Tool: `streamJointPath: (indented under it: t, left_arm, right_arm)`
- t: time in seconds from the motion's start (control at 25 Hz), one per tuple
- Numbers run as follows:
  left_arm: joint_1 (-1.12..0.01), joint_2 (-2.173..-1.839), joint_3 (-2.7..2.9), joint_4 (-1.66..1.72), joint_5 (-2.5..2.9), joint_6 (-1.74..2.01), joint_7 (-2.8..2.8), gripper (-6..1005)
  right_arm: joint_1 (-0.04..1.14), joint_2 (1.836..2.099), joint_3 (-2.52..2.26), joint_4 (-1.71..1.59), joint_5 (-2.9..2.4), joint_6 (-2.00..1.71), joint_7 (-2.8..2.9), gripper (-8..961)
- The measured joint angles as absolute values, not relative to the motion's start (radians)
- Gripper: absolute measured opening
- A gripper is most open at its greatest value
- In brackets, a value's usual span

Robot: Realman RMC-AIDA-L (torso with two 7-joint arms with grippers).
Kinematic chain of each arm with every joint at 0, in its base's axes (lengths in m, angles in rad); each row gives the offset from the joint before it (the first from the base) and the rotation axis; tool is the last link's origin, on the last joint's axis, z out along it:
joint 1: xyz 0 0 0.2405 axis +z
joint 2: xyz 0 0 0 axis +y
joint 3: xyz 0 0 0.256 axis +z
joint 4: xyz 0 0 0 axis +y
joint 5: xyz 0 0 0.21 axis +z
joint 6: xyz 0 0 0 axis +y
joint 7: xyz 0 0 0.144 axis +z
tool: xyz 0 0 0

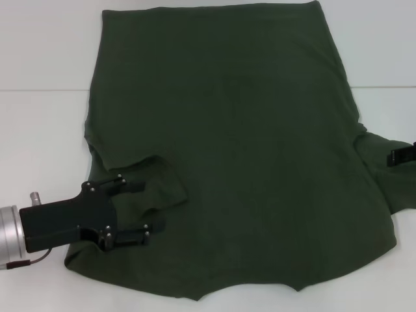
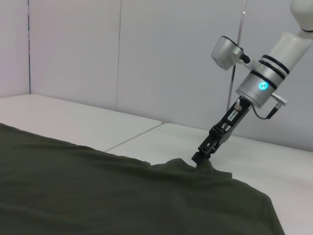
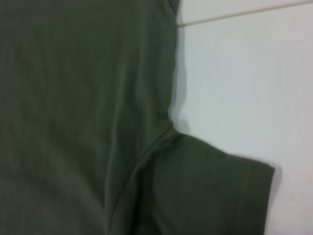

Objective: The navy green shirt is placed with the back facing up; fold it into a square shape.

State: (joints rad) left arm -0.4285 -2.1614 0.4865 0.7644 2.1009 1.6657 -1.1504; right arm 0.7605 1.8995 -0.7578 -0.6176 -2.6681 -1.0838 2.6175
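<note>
A white table (image 1: 39,130) spreads out before me, with a thin seam line running across it. Lying flat across most of it is the navy green shirt (image 1: 247,162), a large, plain, dark olive short-sleeved T-shirt of soft matte cloth. Its hem lies at the far side and its neck edge is nearest to me. The sleeve on my right lies flat, stretching toward the table's right edge. The sleeve on my left is bunched and partly folded in over the body of the shirt.

My left gripper (image 1: 155,207), black with a silver wrist, reaches in from the left near corner. Its two fingers are spread apart, one on each side of the bunched left sleeve. I cannot tell whether they touch the fabric.

My right gripper (image 2: 201,157), black on a white and silver arm with a glowing blue-green ring, comes down at a slant onto the right sleeve. Its tip meets a small raised ridge of cloth there. I cannot tell whether its fingers are parted or closed on the fabric.
</note>
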Motion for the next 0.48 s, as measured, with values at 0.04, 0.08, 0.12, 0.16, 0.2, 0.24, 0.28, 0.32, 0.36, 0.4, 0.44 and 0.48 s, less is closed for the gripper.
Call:
streamJointPath:
  t: [0.04,0.08,0.12,0.16,0.2,0.24,0.28,0.32,0.36,0.4,0.44,0.48]
  left_arm:
    - [-0.428,-2.161,0.486,0.763,2.101,1.665,-1.150,866]
    - [-0.428,-2.161,0.486,0.762,2.101,1.665,-1.150,866]
    - [-0.428,-2.161,0.486,0.762,2.101,1.665,-1.150,866]
    - [-0.428,-2.161,0.486,0.762,2.101,1.665,-1.150,866]
    - [-0.428,-2.161,0.486,0.762,2.101,1.665,-1.150,866]
    - [-0.428,-2.161,0.486,0.762,2.101,1.665,-1.150,866]
    - [-0.428,-2.161,0.486,0.762,2.101,1.665,-1.150,866]
    - [-0.428,-2.161,0.486,0.762,2.101,1.665,-1.150,866]
    - [-0.428,-2.161,0.486,0.762,2.101,1.665,-1.151,866]
    - [-0.428,-2.161,0.486,0.762,2.101,1.665,-1.152,866]
    - [-0.428,-2.161,0.486,0.762,2.101,1.665,-1.152,866]
    - [-0.428,-2.161,0.486,0.762,2.101,1.665,-1.153,866]
  right_arm:
    - [0.761,1.902,-0.758,-0.615,-2.668,-1.077,2.615,876]
    - [0.762,1.905,-0.758,-0.613,-2.667,-1.071,2.613,873]
    - [0.762,1.908,-0.758,-0.610,-2.667,-1.066,2.611,870]
    - [0.763,1.910,-0.758,-0.608,-2.667,-1.063,2.610,867]
    - [0.764,1.912,-0.758,-0.607,-2.667,-1.060,2.610,865]
    - [0.764,1.914,-0.758,-0.607,-2.667,-1.058,2.610,862]
    - [0.764,1.914,-0.759,-0.607,-2.667,-1.058,2.609,859]
    - [0.764,1.915,-0.759,-0.606,-2.667,-1.057,2.609,856]
    - [0.764,1.915,-0.759,-0.605,-2.666,-1.057,2.609,853]
    - [0.764,1.915,-0.759,-0.602,-2.666,-1.055,2.609,850]
    - [0.764,1.915,-0.759,-0.599,-2.666,-1.052,2.609,847]
    - [0.764,1.915,-0.759,-0.597,-2.666,-1.050,2.609,844]
